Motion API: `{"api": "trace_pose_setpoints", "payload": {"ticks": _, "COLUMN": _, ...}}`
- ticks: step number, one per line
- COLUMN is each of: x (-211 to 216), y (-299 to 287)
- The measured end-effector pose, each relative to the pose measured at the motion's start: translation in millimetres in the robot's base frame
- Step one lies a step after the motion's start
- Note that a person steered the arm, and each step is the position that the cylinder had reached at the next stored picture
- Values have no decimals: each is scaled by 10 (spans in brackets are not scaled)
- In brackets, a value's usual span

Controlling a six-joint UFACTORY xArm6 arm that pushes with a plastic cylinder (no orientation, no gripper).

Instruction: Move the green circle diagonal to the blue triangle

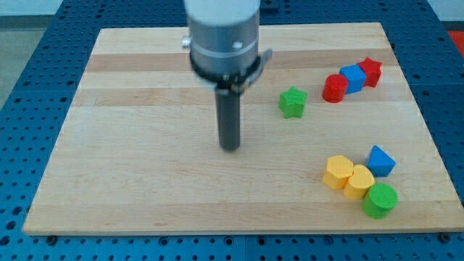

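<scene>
Wooden board point(145, 188) on a blue perforated bench, with the arm's dark rod standing upright over the board's middle-left. My tip point(230, 147) rests on bare wood and touches nothing; having no jaws, the rod holds nothing and can only push. The green circle point(380, 200) lies at the near right, touching a yellow block point(359, 181) on its far-left side, with a second yellow block point(337, 172) beside that; the blue triangle point(380, 161) sits just beyond the circle, slightly apart from it. Because the circle sits almost directly nearer than the triangle, it probably still needs a sideways shove to stand diagonal. A green star point(293, 102) lies right of the tip. At the far right, a red cylinder point(334, 88), blue cube point(353, 78) and red block point(370, 72) form a touching row, well clear of the task.
</scene>
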State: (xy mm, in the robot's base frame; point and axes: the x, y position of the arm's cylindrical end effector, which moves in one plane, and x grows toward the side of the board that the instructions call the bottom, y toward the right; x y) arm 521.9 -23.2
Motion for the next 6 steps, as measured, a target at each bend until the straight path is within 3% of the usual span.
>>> {"api": "trace_pose_setpoints", "payload": {"ticks": 1, "x": 757, "y": 221}}
{"api": "trace_pose_setpoints", "payload": {"ticks": 2, "x": 971, "y": 528}}
{"api": "trace_pose_setpoints", "payload": {"ticks": 4, "x": 962, "y": 2580}}
{"api": "trace_pose_setpoints", "payload": {"ticks": 6, "x": 931, "y": 2623}}
